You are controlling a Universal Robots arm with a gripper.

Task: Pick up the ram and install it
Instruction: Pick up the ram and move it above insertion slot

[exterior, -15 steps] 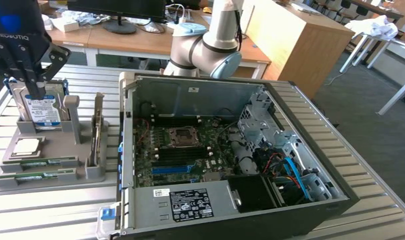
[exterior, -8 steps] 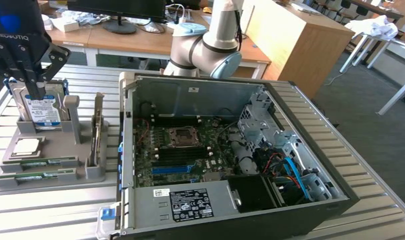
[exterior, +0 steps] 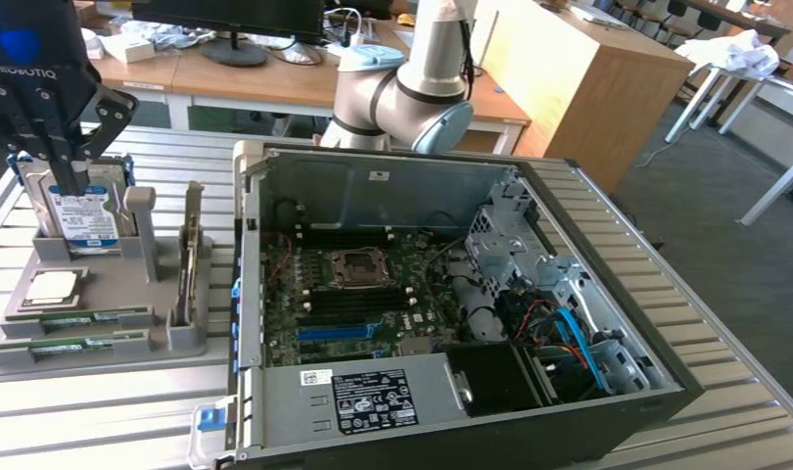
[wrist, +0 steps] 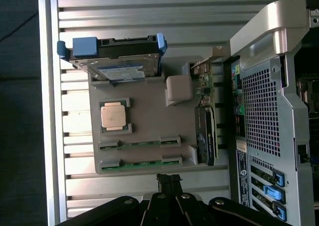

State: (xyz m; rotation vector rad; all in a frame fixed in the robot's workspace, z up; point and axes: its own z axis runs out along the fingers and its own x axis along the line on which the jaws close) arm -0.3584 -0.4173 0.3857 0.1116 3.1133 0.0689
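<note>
Exterior view, left to right. At ten o'clock, your pincer (exterior: 72, 184) hangs above the desk (exterior: 110, 411), its fingers clenched together and holding nothing. Below it, at nine o'clock, a grey tray (exterior: 122, 360) sits on the desk. A blue-labelled hard drive (exterior: 83, 215) stands upright at the tray's twelve o'clock end. A silver processor (exterior: 53, 287) lies flat in the middle. At the six o'clock end, a ram stick (exterior: 94, 315) and a second ram stick (exterior: 76, 345) lie side by side in their slots, both untouched.

Just beside the tray at its three o'clock, an open computer case (exterior: 606, 245) shows its motherboard (exterior: 357, 294). You can make out no green stick standing in it.

The wrist view looks down on the same tray, with the pincer tips touching neither stick.

Judged from this, the pick-up is not yet begun: both the grasp and the installing are left to do.
</note>
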